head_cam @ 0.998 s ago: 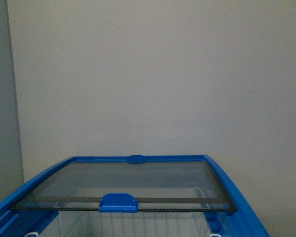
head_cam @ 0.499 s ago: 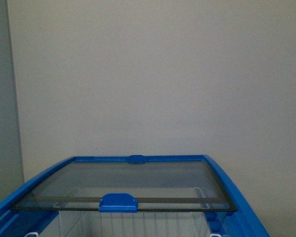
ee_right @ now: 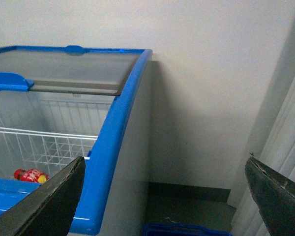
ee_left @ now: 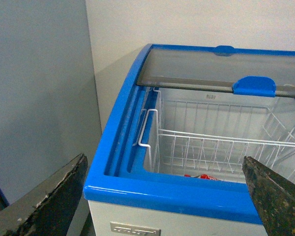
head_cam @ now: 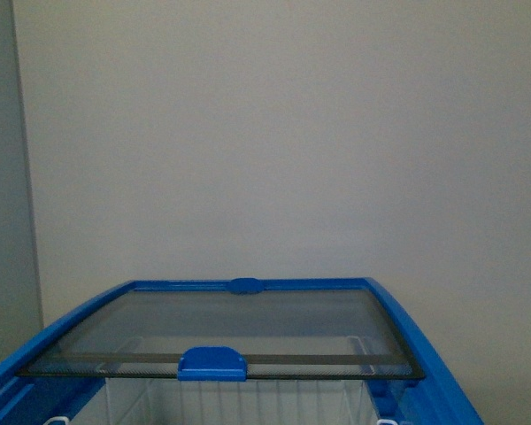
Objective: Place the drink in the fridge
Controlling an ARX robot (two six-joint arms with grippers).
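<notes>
Your fridge sits straight ahead against a pale wall, its blue rim curving down both sides, and the tinted glass lid is slid back toward the wall so the near half of the cabinet lies open — its blue handle marks the lid's front edge. Inside, a white wire basket hangs just under the rim, and below it you can see a red-labelled drink bottle lying on its side at the bottom (only a sliver of red shows in the left wrist view). Your left gripper is spread wide with nothing between its dark fingers; the fridge's near left corner lies between them, beyond and below the tips. Your right gripper is likewise released and empty — the fridge's right side wall and rim run between its fingers, with the bottle beyond its left finger. A blue mesh basket rests on the floor beside the fridge, under the right gripper, and pale curtain folds hang near its right finger.
</notes>
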